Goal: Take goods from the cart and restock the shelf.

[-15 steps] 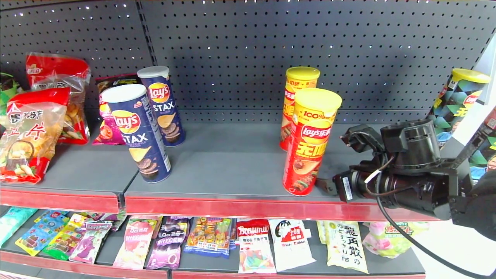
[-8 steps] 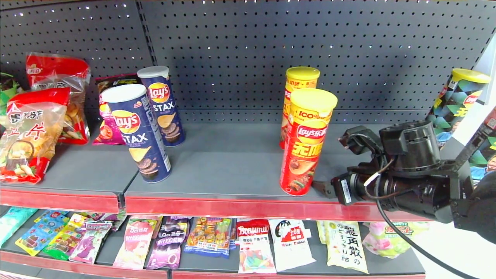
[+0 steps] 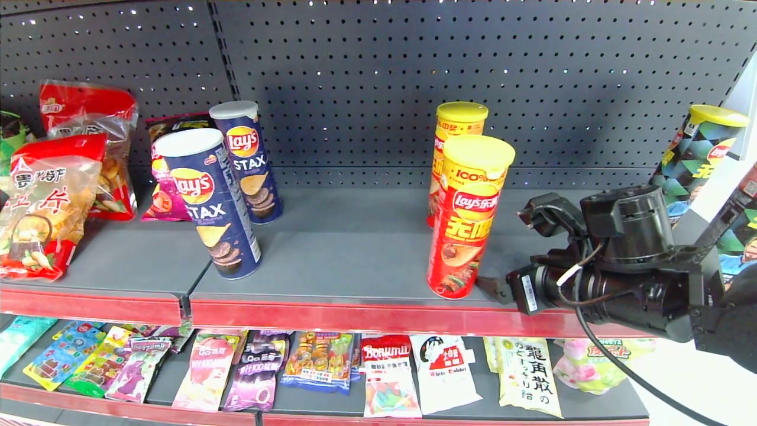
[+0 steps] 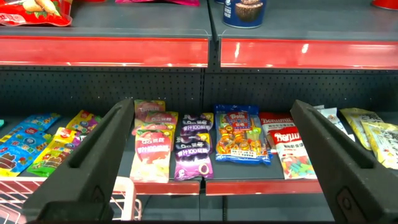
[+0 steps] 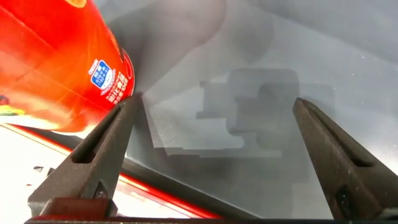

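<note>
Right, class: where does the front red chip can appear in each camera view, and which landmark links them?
Head view: front red chip can stands at the front edge of the upper shelf, beside the right gripper.
Left wrist view: a red sliver on that shelf, possibly its base; cannot be sure.
Right wrist view: its lower body, next to one open finger.
Shared landmark: the shelf's red front strip.

On shelf (image 3: 355, 248): front can (image 3: 470, 216) at edge, 2nd can (image 3: 458, 121) behind; my right gripper (image 3: 510, 251) just R of front can.
</note>
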You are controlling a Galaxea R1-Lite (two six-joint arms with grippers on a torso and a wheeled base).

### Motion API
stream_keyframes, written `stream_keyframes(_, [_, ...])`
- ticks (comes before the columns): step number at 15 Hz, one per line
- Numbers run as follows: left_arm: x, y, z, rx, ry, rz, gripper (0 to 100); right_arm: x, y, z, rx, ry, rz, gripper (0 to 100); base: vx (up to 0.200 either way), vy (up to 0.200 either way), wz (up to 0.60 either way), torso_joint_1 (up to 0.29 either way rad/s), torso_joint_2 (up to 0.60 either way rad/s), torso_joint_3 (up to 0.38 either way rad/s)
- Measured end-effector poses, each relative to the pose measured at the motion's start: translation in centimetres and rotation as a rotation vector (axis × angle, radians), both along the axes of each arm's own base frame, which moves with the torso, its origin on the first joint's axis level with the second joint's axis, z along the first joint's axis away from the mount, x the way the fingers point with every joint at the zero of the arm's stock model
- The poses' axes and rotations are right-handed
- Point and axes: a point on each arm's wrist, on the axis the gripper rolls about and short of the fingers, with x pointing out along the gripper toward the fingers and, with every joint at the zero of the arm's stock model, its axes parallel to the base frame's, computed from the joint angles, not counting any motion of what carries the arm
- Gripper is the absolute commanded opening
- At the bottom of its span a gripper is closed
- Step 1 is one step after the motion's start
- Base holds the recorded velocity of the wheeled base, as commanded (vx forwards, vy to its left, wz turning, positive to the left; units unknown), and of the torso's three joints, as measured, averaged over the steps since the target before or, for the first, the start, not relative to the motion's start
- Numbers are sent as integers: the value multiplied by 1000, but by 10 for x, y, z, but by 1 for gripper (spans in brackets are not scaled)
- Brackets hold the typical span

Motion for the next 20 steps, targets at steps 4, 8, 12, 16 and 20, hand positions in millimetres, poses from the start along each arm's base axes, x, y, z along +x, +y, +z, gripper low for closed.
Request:
stream_keyframes(4, [0,0,0,0,0,0,100,-22,-18,8,19,-26,-19,100,0,0,0,0,0,0])
stream_keyframes(8, [0,0,0,0,0,0,100,-76,-58,20,62,-109,-36,100,0,0,0,0,0,0])
stream_keyframes(12, [0,0,0,0,0,0,100,-138,-97,8,94,-195,10,100,0,0,0,0,0,0])
stream_keyframes(16, [0,0,0,0,0,0,100,-187,-121,-23,76,-281,-4,100,0,0,0,0,0,0])
stream_keyframes(20, [0,0,0,0,0,0,100,-210,-129,-36,79,-384,-53,100,0,0,0,0,0,0])
